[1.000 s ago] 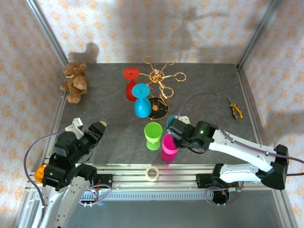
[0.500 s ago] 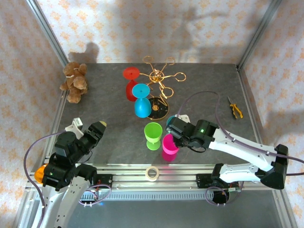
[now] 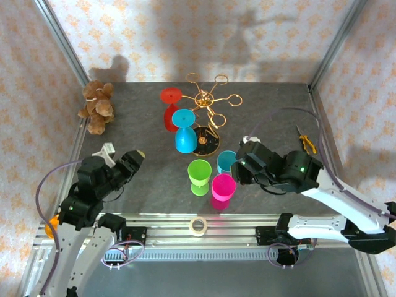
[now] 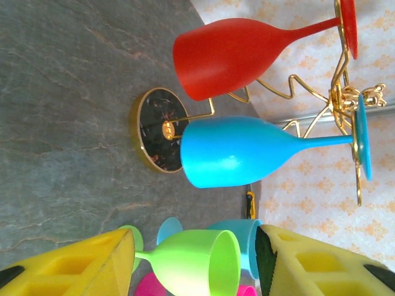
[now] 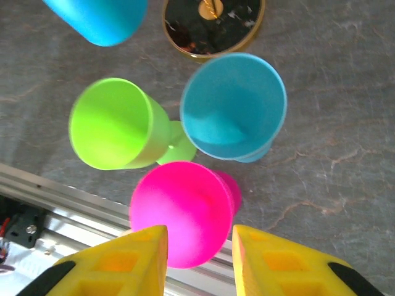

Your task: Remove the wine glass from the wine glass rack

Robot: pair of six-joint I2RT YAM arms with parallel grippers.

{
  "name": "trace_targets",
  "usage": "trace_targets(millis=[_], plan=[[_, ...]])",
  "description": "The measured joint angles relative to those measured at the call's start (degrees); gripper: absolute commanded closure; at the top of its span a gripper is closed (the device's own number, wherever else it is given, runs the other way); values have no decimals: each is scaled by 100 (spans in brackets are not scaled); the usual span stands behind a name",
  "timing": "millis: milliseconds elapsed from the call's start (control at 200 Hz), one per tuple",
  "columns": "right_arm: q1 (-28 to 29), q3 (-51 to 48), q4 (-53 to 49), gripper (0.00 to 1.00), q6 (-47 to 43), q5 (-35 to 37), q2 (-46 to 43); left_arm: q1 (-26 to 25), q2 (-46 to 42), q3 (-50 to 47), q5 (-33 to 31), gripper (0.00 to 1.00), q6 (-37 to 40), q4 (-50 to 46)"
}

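The gold wine glass rack (image 3: 208, 101) stands at the back middle on its round black base (image 3: 205, 140). A red wine glass (image 3: 171, 109) and a blue one (image 3: 184, 131) hang upside down from its arms; the left wrist view shows the red glass (image 4: 228, 55) and the blue glass (image 4: 241, 151) side on. On the table in front stand a green glass (image 3: 199, 176), a teal glass (image 3: 226, 162) and a pink glass (image 3: 223, 187). My right gripper (image 5: 199, 230) is open above the pink glass (image 5: 182, 209), holding nothing. My left gripper (image 3: 137, 158) is open, well left of the glasses.
A teddy bear (image 3: 96, 106) sits at the back left. Yellow-handled pliers (image 3: 305, 140) lie at the right edge. A tape roll (image 3: 198, 226) rests on the front rail. Metal frame posts rise at both back corners.
My right gripper has opened and risen; the pink glass stays standing. My left arm has shifted slightly forward.
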Motion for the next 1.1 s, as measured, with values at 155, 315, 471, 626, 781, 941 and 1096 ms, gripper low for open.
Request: trace_targets(millis=[155, 315, 471, 626, 781, 941, 1096], plan=[[-184, 511, 70, 66, -216, -175, 258, 0, 920, 649, 260, 46, 111, 431], [-651, 595, 337, 66, -352, -459, 254, 0, 1700, 1298, 509, 44, 144, 922], [-901, 595, 588, 67, -389, -695, 256, -101, 2371, 1823, 605, 44, 175, 1056], [-1014, 595, 767, 68, -407, -839, 256, -382, 2986, 2275, 638, 44, 308, 1064], [-1062, 595, 855, 69, -407, -885, 256, -455, 3320, 2354, 640, 45, 330, 1106], [-1108, 595, 883, 72, -424, -890, 256, -560, 3526, 2371, 640, 47, 332, 1174], [-1123, 595, 898, 74, -428, -885, 258, -638, 3582, 2371, 643, 49, 326, 1353]])
